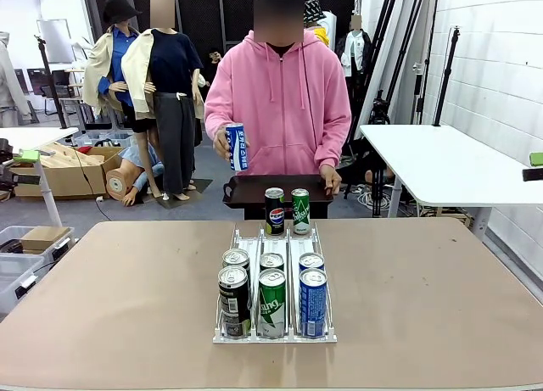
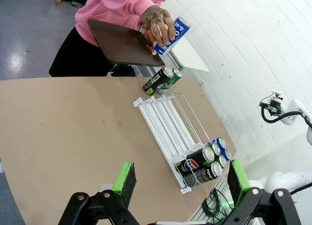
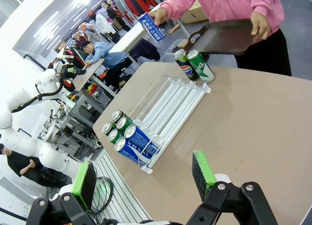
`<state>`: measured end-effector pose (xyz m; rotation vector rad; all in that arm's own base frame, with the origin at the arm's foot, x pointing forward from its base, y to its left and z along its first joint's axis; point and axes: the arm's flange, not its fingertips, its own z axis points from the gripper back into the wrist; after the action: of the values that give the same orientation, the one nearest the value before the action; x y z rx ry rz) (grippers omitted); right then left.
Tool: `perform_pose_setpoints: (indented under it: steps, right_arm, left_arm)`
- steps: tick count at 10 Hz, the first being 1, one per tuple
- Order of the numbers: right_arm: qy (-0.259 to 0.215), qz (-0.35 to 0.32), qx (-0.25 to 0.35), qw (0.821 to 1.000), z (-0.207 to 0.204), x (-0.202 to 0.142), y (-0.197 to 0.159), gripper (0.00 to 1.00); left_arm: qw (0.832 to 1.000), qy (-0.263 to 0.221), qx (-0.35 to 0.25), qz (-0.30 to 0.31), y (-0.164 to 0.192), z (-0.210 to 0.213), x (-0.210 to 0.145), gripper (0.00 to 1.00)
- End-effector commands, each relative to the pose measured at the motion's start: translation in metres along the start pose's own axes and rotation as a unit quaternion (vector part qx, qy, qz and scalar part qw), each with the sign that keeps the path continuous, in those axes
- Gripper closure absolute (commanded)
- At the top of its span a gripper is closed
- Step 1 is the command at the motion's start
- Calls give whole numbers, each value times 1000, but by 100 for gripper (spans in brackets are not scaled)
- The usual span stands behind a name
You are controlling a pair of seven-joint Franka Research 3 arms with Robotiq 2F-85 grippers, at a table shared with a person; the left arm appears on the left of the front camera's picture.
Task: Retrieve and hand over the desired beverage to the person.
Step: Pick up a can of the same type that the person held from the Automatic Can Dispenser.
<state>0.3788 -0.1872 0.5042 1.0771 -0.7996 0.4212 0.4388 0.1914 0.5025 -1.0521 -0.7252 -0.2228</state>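
Left hand (image 2: 181,180) spread wide, right hand (image 3: 145,178) spread wide too, both over the worktop (image 1: 127,289). Can rack (image 1: 276,338) sits mid-worktop, six cans (image 1: 271,293) at its near end. Beyond, the person (image 1: 284,103) grips a blue can (image 1: 237,147) and a dark tray (image 1: 254,190).

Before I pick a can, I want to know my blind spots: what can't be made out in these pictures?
Back-row cans, front view: labels hidden behind the front-row cans.
Tray, front view: nearly edge-on; two far cans cover its middle.
Blue can, left wrist view: the person's hand covers part of its print.
Black can, front view: small print unreadable.
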Motion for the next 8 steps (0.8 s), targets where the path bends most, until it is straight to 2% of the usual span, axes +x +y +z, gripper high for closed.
perform_pose_setpoints:
  steps: [1, 8]
  right_arm:
    - [-1, 1, 3, 1000, -1, -1, 1, 0]
    - [-1, 1, 3, 1000, -1, -1, 1, 0]
  left_arm:
    - [1000, -3, -2, 4, -1, 1, 1, 0]
    - [1000, -3, -2, 4, -1, 1, 1, 0]
